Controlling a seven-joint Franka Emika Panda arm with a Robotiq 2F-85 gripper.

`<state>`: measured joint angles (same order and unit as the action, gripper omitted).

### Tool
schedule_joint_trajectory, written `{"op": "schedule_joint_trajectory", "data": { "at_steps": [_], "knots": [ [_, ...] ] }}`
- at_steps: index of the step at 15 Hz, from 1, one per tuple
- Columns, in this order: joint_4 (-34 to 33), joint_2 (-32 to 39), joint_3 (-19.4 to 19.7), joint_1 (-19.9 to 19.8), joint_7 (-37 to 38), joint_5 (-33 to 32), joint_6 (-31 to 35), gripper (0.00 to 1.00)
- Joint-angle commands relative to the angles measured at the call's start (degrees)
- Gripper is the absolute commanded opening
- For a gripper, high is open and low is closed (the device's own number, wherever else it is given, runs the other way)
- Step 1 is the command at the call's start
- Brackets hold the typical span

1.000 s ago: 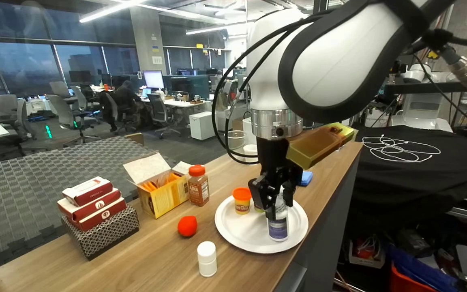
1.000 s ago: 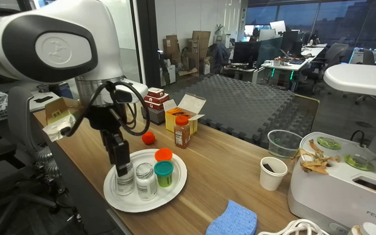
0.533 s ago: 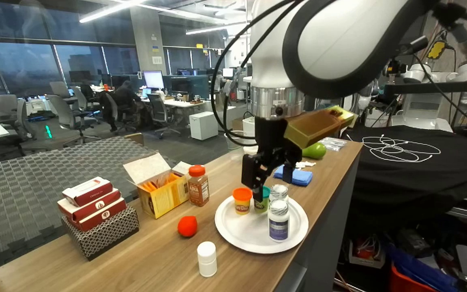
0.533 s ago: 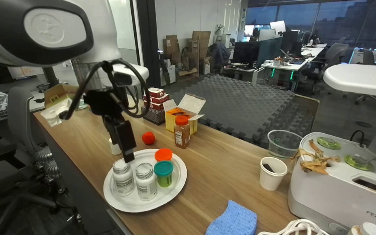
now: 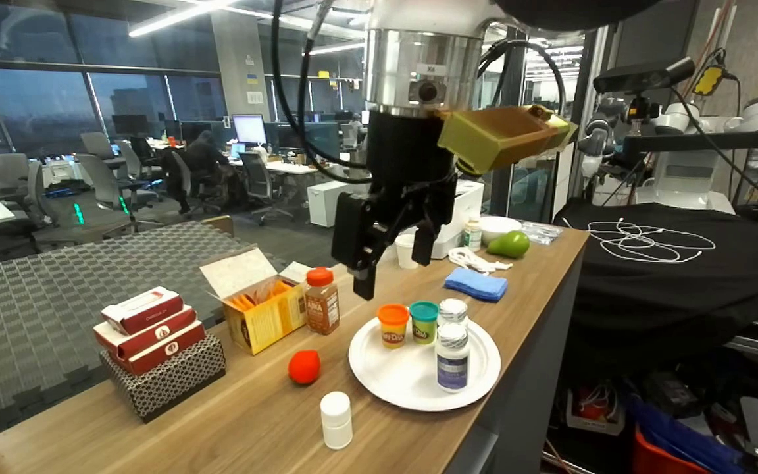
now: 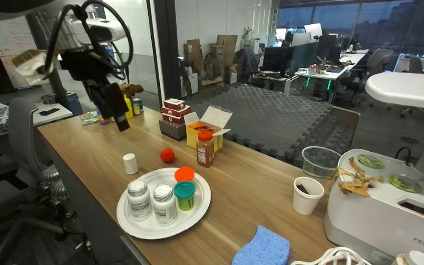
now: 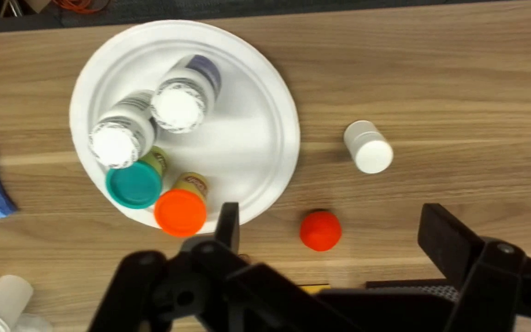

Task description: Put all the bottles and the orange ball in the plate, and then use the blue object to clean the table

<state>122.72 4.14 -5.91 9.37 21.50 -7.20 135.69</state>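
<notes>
Wood-grained tabletop (image 5: 234, 428) bore one plate (image 5: 385, 378) with two white bottles (image 6: 139, 200) on it

Nearest in an exterior view stood one small white bottle (image 5: 336, 421), white-capped and upright on the wood. Beyond it, three red-and-white boxes (image 5: 149, 332) were stacked on one patterned box (image 5: 185, 375). One orange ball (image 5: 304, 367) lay on the tabletop near the plate, apart from its rim. The plate carried the two white bottles, upright and just beside each other, plus one orange-lidded tub (image 5: 393, 326) and one teal-lidded tub (image 5: 424, 322). Farther along stood one yellow box (image 5: 267, 326) with raised flaps and one brown bottle (image 5: 322, 309) with a red cap, both off the plate. Past the plate one blue sponge (image 5: 476, 284) lay flat, then one white cord (image 5: 468, 258), one green pear-shaped thing (image 5: 509, 244), one labelled bottle (image 5: 472, 235) and one white bowl (image 5: 497, 226).

Over all this hung the arm (image 5: 422, 72), its gripper (image 5: 394, 271) aimed down, well above the tabletop, the fingers (image 5: 364, 283) spread wide. In the wrist view the ball showed between the fingertips, well below them.

Both exterior views cut off the arm's top. One plated bottle was partly hidden behind its neighbour in an exterior view; whether either touched the teal-lidded tub, I could not tell. The wrist view cropped the sponge, and the gripper left only a sliver of the yellow box visible. Print on the labelled bottle was too small to read.
</notes>
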Motion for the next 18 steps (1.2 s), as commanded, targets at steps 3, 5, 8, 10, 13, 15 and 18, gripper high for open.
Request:
{"op": "schedule_joint_trajectory", "data": {
  "at_steps": [3,5,8,10,13,15,18],
  "knots": [
    [-3.91,5.03,-3.36,3.47,1.82,-1.95,-1.36,1.00],
    [-4.90,7.26,-3.23,4.50,2.84,-3.17,-1.01,1.00],
    [-6.98,10.59,-2.85,5.26,2.33,-2.37,-0.83,1.00],
    [-8.44,12.84,-2.73,5.43,1.53,-1.67,-0.98,1.00],
    [-10.80,16.22,-2.27,5.64,1.19,-1.42,-1.28,1.00],
    [-12.50,18.41,-1.89,5.73,0.88,-1.13,-1.66,1.00],
    [-14.83,21.19,-1.29,5.65,0.32,-0.53,-2.08,1.00]
  ]
}}
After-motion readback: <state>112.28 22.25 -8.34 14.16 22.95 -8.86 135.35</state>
